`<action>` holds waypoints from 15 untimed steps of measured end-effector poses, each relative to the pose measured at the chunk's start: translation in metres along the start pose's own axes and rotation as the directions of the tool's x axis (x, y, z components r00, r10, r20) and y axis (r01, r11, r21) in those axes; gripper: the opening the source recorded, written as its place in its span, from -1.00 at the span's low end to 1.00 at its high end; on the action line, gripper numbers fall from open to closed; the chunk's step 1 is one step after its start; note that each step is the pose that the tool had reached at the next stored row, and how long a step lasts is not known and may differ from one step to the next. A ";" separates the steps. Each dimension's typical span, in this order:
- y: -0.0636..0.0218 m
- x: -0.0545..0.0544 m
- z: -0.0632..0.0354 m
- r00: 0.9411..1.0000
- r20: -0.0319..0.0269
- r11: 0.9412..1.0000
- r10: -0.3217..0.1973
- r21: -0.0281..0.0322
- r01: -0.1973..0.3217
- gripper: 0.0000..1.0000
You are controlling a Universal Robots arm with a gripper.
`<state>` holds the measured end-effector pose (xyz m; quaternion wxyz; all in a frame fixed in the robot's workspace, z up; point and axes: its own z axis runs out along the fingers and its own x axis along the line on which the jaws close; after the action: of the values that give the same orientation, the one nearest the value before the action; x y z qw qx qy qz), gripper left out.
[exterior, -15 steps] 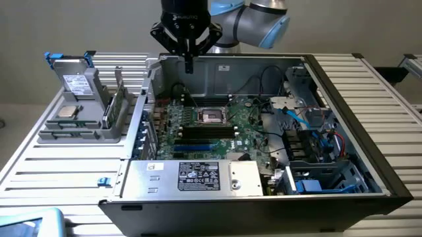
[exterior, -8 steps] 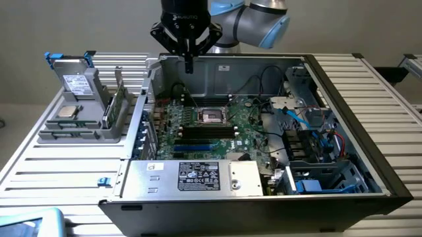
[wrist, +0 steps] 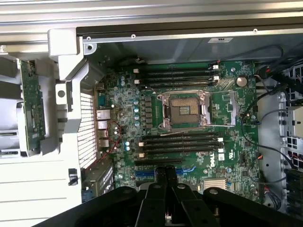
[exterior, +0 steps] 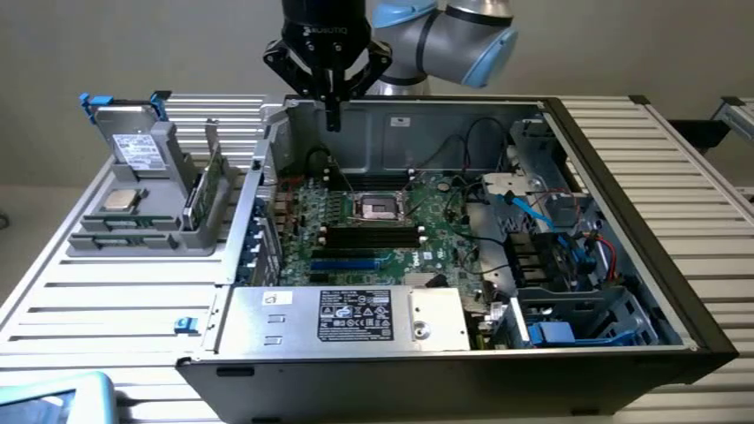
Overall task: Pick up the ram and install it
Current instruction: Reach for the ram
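We see the black jaws pressed shut, holding nothing, at the exterior view's upper centre, above the back wall of the open metal computer case (exterior: 471, 132). The ram (exterior: 203, 196), a long thin green circuit-board stick, stands on edge in the grey plastic holder (exterior: 130, 240) at the frame's left-middle, down-left of the jaws, long axis running left-to-right.

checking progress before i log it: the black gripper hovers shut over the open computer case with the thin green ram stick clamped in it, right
Not quite. The black gripper hovers shut over the open computer case, but it holds nothing: the exterior view shows the thin green ram stick standing in the grey holder outside the case.
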<state>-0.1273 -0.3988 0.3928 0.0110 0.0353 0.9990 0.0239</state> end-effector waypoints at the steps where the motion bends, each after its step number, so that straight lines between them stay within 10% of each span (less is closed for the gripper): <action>1: -0.0003 0.004 0.0000 1.000 0.001 1.000 0.000 0.000 0.000 -0.79; 15: -0.0031 0.066 -0.0014 1.000 0.008 1.000 0.000 -0.001 0.000 -0.79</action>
<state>-0.1938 -0.3973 0.3926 0.0148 0.0353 0.9990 0.0241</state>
